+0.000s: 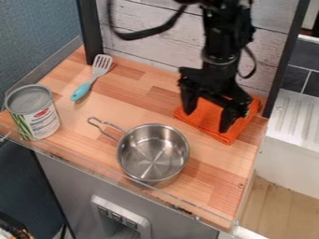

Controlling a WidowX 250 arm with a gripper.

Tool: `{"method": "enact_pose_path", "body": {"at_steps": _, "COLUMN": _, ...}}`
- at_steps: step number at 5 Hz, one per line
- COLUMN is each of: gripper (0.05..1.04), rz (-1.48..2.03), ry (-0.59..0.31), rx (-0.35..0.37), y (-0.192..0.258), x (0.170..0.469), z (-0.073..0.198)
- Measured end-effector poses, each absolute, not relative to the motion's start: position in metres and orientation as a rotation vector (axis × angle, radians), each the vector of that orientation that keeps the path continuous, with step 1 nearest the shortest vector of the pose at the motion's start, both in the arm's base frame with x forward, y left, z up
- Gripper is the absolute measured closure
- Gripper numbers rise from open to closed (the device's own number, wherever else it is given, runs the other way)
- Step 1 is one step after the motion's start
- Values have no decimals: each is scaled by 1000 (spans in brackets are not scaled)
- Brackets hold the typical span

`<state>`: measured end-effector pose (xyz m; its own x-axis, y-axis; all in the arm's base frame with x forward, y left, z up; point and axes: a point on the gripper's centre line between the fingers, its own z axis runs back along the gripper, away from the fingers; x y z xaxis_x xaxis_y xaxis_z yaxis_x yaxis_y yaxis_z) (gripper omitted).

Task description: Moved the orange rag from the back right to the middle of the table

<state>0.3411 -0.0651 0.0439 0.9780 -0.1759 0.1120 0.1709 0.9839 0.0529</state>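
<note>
The black gripper [206,113] hangs at the back right of the wooden table, its two fingers spread wide apart. Beneath and behind it lies the orange rag [209,122], folded flat on the tabletop. One finger is at the rag's left part and the other in front of its right part; whether either touches the cloth I cannot tell. The gripper covers some of the rag's middle.
A steel pot [153,152] stands at the front middle, its handle toward the back left. A can [33,112] is at the left edge, and a blue-handled spatula [92,78] lies at the back left. A plank wall [156,32] borders the back.
</note>
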Motion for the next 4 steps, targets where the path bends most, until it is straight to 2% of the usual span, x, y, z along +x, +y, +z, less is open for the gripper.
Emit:
{"method": "enact_pose_path", "body": {"at_steps": 2, "gripper": 82, "rz": -194, "ry": -91, "rx": 1, "y": -66, "x": 388, "z": 10}}
{"method": "enact_pose_path", "body": {"at_steps": 3, "gripper": 82, "rz": -207, "ry": -97, "rx": 0, "y": -65, "x": 401, "z": 10}}
{"method": "enact_pose_path", "body": {"at_steps": 4, "gripper": 83, "rz": -189, "ry": -91, "rx": 7, "y": -55, "x": 401, "z": 8}}
